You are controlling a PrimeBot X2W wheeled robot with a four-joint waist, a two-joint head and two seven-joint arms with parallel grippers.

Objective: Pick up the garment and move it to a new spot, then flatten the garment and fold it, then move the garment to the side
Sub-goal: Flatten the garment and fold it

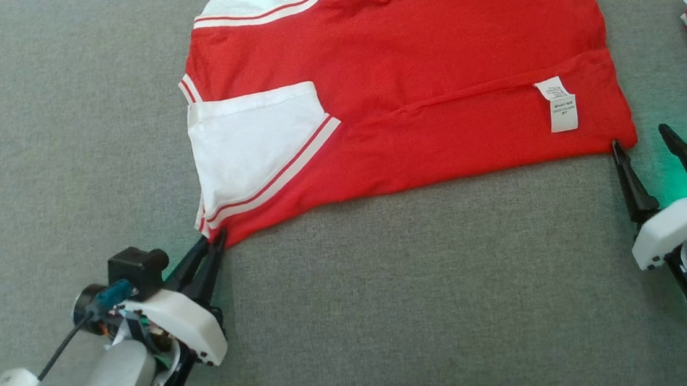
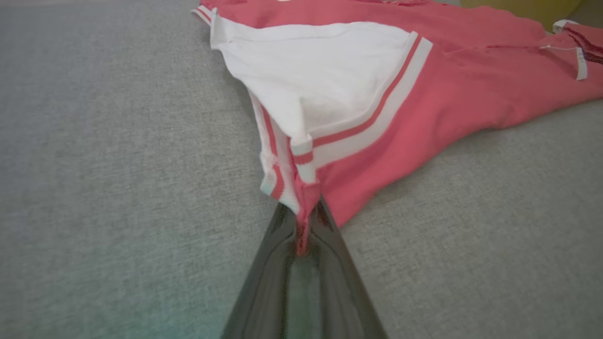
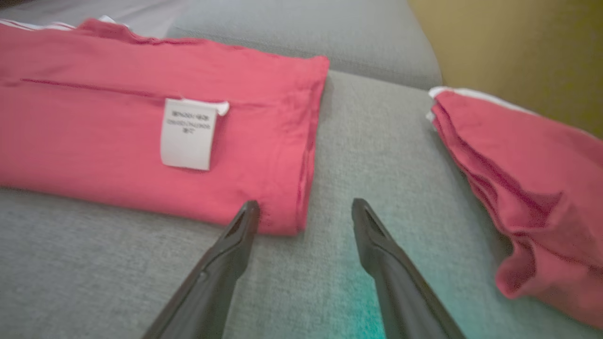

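Here my left gripper (image 1: 217, 238) pinches a sleeve-end corner of the garment (image 1: 431, 55); my right gripper (image 1: 640, 137) stands open at its hem corner.

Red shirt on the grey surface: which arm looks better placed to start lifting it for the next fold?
Left. The left gripper is shut on the red shirt at its near sleeve corner, cloth pinched between its jaws. The right gripper stands open at the opposite near corner, gripping nothing yet.
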